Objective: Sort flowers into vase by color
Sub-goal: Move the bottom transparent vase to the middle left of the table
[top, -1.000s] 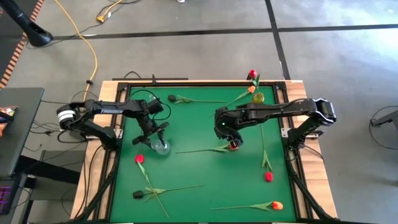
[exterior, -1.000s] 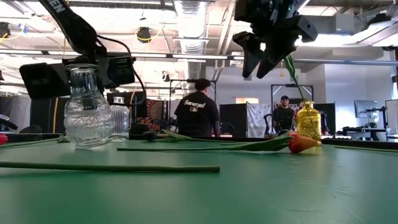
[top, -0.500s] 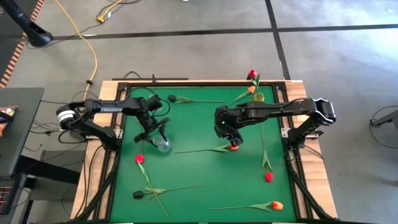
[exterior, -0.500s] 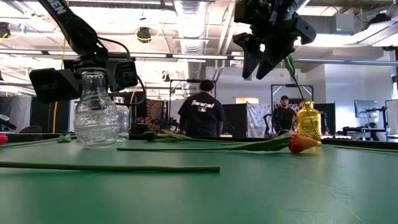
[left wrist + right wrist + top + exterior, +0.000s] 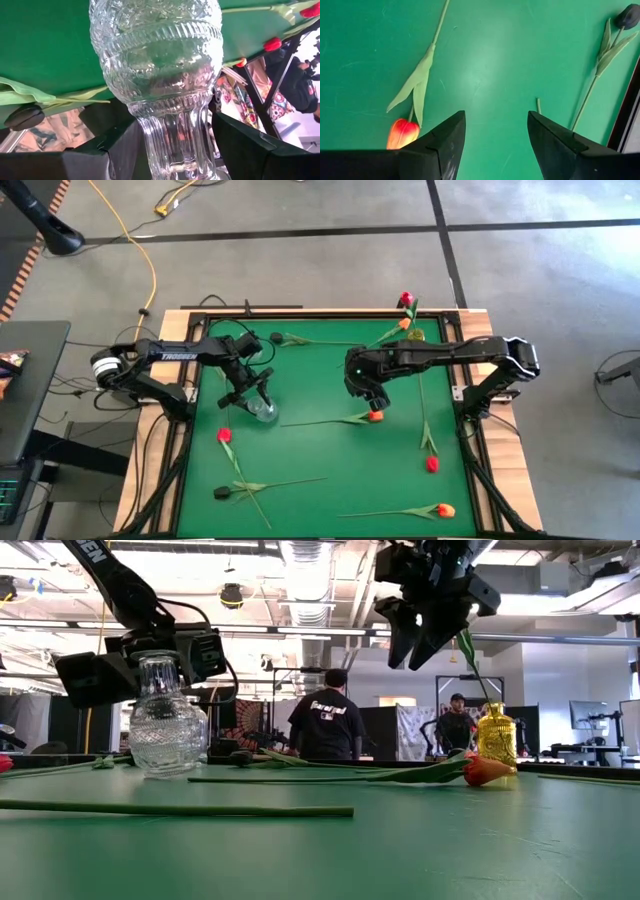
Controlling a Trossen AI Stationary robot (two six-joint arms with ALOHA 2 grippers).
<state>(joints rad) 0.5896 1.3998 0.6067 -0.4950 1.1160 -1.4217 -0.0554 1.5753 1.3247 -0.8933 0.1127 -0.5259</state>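
My left gripper (image 5: 252,392) is shut on a clear cut-glass vase (image 5: 263,409) that stands upright at the table's left middle; the vase also shows in the low view (image 5: 165,730). My right gripper (image 5: 366,390) hangs open and empty above the table's middle, just far of an orange tulip (image 5: 375,416) that lies flat; the right wrist view shows the tulip's head (image 5: 402,134) past my open fingers. Other red, orange and dark tulips lie on the green mat. A small yellow vase (image 5: 415,337) at the far right holds a stem. My left gripper pinches the vase's ribbed neck (image 5: 150,142) between its two fingers (image 5: 112,152), one on each side. The fingers come slanting down from the table's far left. The vase stays upright, its round body (image 5: 165,740) below the fingers; I cannot tell whether its base touches the mat.
A dark tulip (image 5: 275,338) lies at the far left. A red tulip (image 5: 225,435) and a dark tulip (image 5: 221,492) lie at the near left. A red tulip (image 5: 432,464) and an orange tulip (image 5: 445,509) lie at the near right. People stand in the room behind (image 5: 325,725).
My left gripper has moved the clear vase a little toward the table's far edge and right, and the vase stays upright. My right gripper has drawn slightly toward the far edge, so the orange tulip's head is uncovered in the high view.
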